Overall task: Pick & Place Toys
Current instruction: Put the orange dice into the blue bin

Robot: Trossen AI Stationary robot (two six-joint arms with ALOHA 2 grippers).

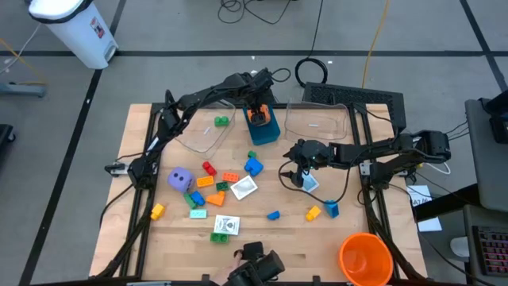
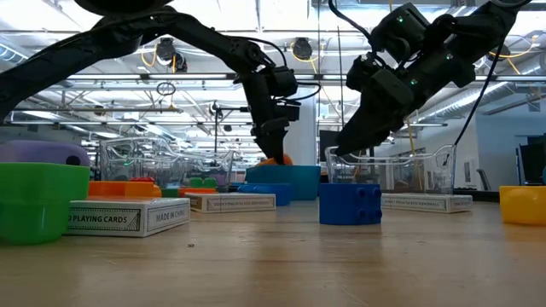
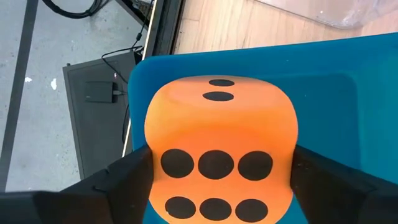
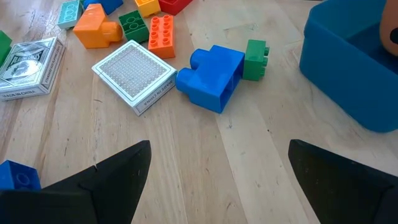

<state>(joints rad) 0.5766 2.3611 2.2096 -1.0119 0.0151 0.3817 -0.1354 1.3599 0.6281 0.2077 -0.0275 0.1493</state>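
Two grippers are at work over the table. The left gripper (image 1: 258, 114) hangs above the blue box (image 3: 323, 81) at the far middle of the table, its dark fingers (image 3: 121, 180) standing on either side of the orange die (image 3: 219, 149); whether they press the die or stand just clear of it cannot be told. The die sits inside the box, its six-dot face toward the wrist camera.

The right gripper (image 1: 295, 176) hovers over bare wood right of centre, fingers wide apart and holding nothing. Just ahead of it lie a blue brick (image 4: 211, 78) touching a small green brick (image 4: 255, 59), and a white card pack (image 4: 135, 74) beside them.

Farther left on the table sit the purple die (image 1: 181, 179), an orange brick (image 4: 94, 28), a red brick (image 4: 161, 31) and another card pack (image 1: 225, 226). Two clear tubs (image 1: 317, 123) flank the box. A big orange cup (image 1: 365, 258) stands at the near right corner.
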